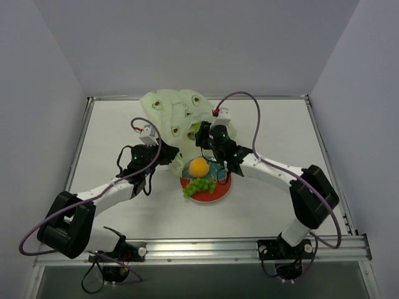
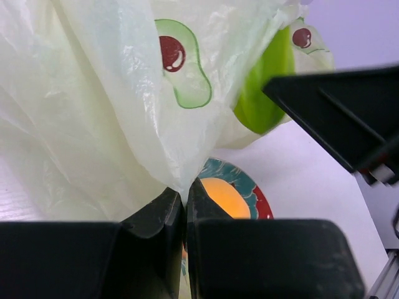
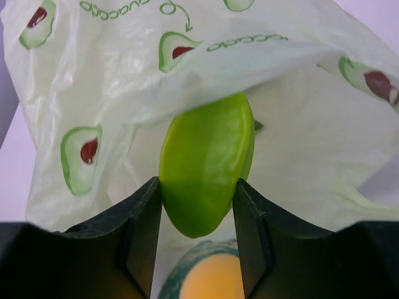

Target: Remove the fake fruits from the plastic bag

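The pale green plastic bag (image 1: 171,112) printed with avocado pictures lies at the back of the table. My left gripper (image 1: 167,152) is shut on a pinch of the bag's near edge (image 2: 177,180). My right gripper (image 1: 204,136) is shut on the bright green fruit (image 3: 206,165) at the bag's mouth, just behind the plate; the fruit also shows in the left wrist view (image 2: 265,90). The round orange-yellow fruit (image 1: 199,166) and the light green grape bunch (image 1: 200,185) lie on the red-rimmed plate (image 1: 219,192). The dark green avocado-like fruit is hidden.
The plate stands between my two arms, just in front of the bag. White walls enclose the table on three sides, and a metal rail (image 1: 206,249) runs along the near edge.
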### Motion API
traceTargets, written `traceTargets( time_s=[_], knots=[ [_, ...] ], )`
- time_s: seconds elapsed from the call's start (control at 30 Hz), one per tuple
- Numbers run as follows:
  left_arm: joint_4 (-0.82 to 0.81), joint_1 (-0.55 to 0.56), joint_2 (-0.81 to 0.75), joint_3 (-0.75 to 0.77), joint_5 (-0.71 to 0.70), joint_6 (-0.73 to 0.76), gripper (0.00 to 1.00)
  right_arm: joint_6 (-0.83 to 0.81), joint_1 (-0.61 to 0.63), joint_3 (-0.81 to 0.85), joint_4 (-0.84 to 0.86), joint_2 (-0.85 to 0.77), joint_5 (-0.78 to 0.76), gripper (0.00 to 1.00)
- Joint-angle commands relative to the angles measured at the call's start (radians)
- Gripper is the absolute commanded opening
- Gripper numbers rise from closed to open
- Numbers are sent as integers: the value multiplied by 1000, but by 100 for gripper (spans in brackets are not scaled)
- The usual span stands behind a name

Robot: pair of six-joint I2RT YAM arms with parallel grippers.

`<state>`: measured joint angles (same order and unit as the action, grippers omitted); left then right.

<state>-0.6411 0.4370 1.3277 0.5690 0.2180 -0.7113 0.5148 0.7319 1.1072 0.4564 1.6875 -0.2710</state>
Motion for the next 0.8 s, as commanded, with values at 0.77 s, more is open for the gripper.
traceTargets(
  time_s=[0.77],
  knots=[
    [-65,-17,-10,6,20,19,2,-107,23,-469,-72,-333,92,12]
  ],
)
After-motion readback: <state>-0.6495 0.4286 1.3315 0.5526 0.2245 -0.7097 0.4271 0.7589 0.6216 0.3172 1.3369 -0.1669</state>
